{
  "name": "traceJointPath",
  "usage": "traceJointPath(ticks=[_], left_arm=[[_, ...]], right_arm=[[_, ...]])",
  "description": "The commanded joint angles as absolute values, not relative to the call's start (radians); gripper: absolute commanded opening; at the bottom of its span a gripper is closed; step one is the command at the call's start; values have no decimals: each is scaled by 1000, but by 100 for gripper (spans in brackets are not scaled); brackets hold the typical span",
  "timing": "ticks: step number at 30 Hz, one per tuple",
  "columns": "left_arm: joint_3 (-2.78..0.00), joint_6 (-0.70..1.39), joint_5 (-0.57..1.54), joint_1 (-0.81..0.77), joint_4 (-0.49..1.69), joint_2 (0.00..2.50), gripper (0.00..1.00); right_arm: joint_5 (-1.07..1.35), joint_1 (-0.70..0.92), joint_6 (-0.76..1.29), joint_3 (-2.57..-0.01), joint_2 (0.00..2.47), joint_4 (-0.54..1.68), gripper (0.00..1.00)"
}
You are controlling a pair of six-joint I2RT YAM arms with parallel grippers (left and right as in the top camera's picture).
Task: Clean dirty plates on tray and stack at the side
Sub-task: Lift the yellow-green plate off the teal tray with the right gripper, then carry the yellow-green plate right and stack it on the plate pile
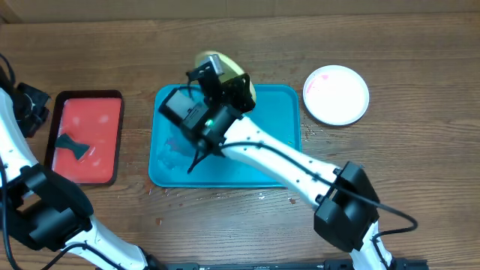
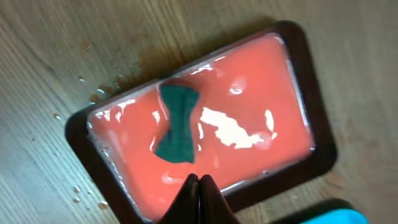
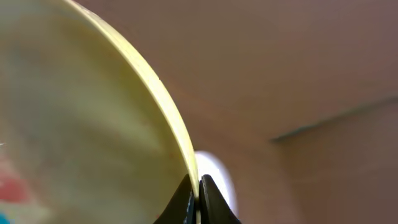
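Yellow-green round plastic plate [image 1: 210,58], mostly hidden by right gripper [image 3: 198,182], is pinched at rim in its jaws; left gripper [image 2: 199,182] jaws closed, empty.

You have the tray [image 1: 274,112] in the middle of the table [image 1: 420,52]. The small tray [image 1: 85,93] lies to its left, with a sponge [image 1: 73,145] in it. A plate [image 1: 336,94] sits on the table to its right. A second plate [image 1: 217,60] tilts up over its back edge.

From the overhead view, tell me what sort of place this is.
Probably a robot lab bench staged for dishwashing: wooden table, red-smeared white plate, teal tray, wet red tray.
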State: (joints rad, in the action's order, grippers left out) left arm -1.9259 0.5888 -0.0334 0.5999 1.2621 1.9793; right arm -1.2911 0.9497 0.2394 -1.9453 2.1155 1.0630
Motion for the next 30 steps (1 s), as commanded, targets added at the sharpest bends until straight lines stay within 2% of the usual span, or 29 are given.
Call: traceJointPath(ticks=[1, 4, 6, 7, 8, 9, 11, 14, 20, 22, 25, 30], left_arm=[[-1926, 613, 4, 594, 1259, 2001, 4], [-1926, 614, 4, 587, 1259, 2013, 9], [-1926, 614, 4, 585, 1259, 2016, 23], [-1926, 614, 4, 584, 1259, 2016, 26], [-1926, 614, 4, 583, 1259, 2016, 28], [-1926, 614, 10, 582, 1264, 2016, 29], [-1926, 614, 29, 582, 1271, 2016, 31], [-1926, 614, 46, 582, 1271, 2016, 43], [-1926, 614, 46, 582, 1271, 2016, 81], [-1926, 614, 46, 582, 1271, 2016, 100], [-1926, 614, 46, 582, 1271, 2016, 100], [-1926, 614, 46, 582, 1271, 2016, 100]], right_arm=[[-1571, 1030, 151, -1979, 2060, 1046, 4], [-1569, 1071, 123, -1979, 2061, 1029, 4], [-1525, 1085, 122, -1978, 2061, 1014, 4], [-1481, 1085, 122, -1978, 2061, 1011, 4], [-1409, 1085, 122, -1978, 2061, 1011, 4], [-1207, 1048, 123, -1978, 2061, 1011, 4], [-1033, 995, 146, -1978, 2061, 1007, 4], [-780, 883, 241, -1978, 2058, 1020, 4], [-301, 635, 377, -1978, 1983, 1053, 4], [-141, 526, 379, -1978, 1954, 1054, 4], [22, 322, 379, -1978, 1934, 1115, 4], [36, 78, 379, -1926, 1941, 1227, 4]])
